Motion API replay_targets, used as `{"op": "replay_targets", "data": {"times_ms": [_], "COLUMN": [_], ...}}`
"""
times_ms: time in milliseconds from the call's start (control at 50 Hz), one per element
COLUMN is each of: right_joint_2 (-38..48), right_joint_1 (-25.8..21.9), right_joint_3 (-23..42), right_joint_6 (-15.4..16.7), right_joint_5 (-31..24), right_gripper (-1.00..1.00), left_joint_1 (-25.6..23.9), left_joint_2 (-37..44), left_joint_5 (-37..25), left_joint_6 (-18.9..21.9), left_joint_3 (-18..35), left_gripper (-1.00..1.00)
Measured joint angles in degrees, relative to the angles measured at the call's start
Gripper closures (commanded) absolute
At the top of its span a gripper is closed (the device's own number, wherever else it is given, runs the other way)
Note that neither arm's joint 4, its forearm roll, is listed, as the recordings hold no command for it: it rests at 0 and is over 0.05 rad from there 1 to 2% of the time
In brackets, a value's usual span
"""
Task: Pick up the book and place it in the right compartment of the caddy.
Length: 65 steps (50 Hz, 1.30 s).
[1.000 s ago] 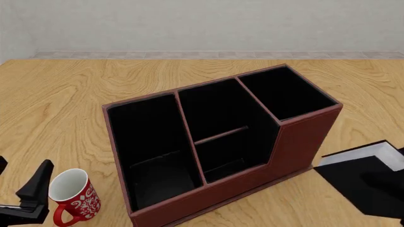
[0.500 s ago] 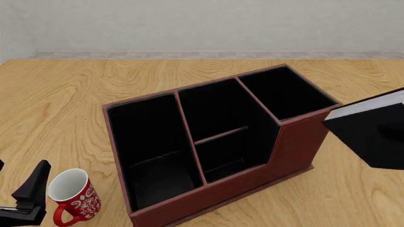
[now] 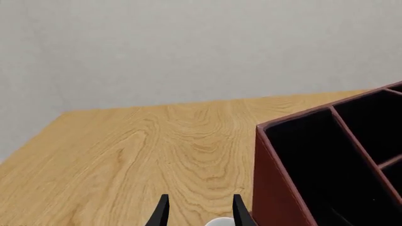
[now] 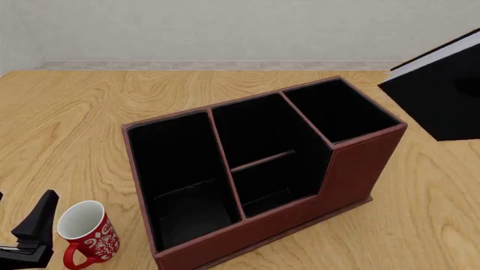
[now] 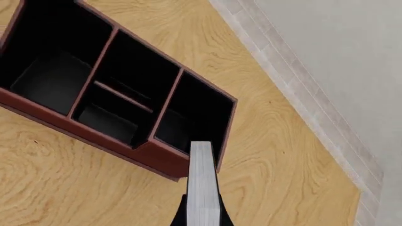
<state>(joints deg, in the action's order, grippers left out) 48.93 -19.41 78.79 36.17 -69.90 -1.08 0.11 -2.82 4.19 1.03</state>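
The dark red-brown caddy stands mid-table with its black compartments open upward. Its right compartment is the small square one with the tallest walls, and it holds nothing. The black book with white page edges hangs in the air, tilted, above and to the right of that compartment. In the right wrist view my right gripper is shut on the book, spine side hidden, with the caddy below and ahead. My left gripper is open and low, beside the caddy's left end.
A red mug with a white pattern stands at the front left, just right of my left gripper's finger. The mug's rim shows between the left fingers. A grey wall bounds the table's far edge.
The book has risen from beside the caddy's right wall to well above the caddy's top, still at its right. The left gripper has barely moved.
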Motion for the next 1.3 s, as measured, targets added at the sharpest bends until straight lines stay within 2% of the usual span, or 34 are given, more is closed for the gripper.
{"op": "replay_targets", "data": {"times_ms": [300,620,980,1300], "right_joint_2": [8.42,18.71,26.20,30.93], "right_joint_1": [-2.71,-0.66,1.34,1.92], "right_joint_3": [11.54,22.62,28.37,29.50], "right_joint_6": [-4.80,-10.43,-16.05,-17.79], "right_joint_5": [0.00,0.00,0.00,0.00], "right_gripper": [1.00,1.00,1.00,1.00], "left_joint_1": [0.08,0.35,0.55,0.86], "left_joint_2": [0.08,0.00,-0.07,-0.09], "left_joint_5": [-0.32,-0.43,-0.49,-0.63], "left_joint_6": [0.10,0.15,0.18,0.39], "left_joint_3": [0.33,0.19,-0.14,-0.38], "left_gripper": [-1.00,-1.00,-1.00,-1.00]}}
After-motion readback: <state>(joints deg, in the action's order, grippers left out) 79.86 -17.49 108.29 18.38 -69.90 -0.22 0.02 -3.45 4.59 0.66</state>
